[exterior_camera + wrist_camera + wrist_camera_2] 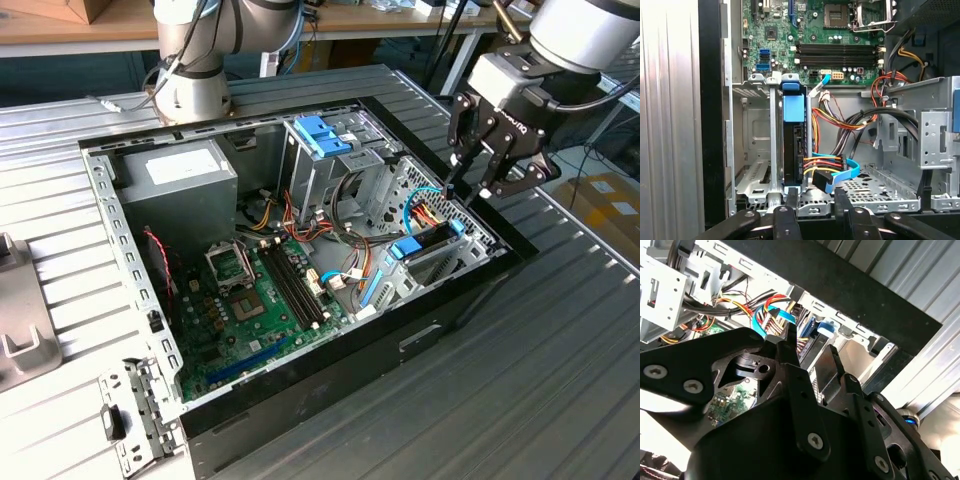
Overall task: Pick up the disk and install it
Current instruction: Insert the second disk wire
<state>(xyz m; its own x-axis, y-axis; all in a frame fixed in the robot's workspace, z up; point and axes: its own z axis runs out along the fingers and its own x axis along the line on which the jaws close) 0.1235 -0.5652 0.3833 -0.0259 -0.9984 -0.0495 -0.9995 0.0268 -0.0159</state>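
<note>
In the exterior view, the hand hangs over the open computer case, at about two o'clock from the motherboard, with its fingers parted and nothing between them; its tips sit just above the drive bay at the case's front end. The disk stands on edge in that bay, its blue rail uppermost, so the seating looks nearly or fully done. To do this step well, I judge, any last push should go straight along the bay's guides, clear of the orange and blue cables beside it. The case also holds a grey power supply at about ten o'clock from the motherboard and a metal cage with a blue latch at twelve, and it lies on a ribbed worktop. In the second wrist view, the dark fingers stand apart above the bay, released, with the blue rail beyond them. In the first wrist view, the disk sits edge-on in the bay's slot, the neighbouring slot is vacant, and cables lie beside the disk.
</note>
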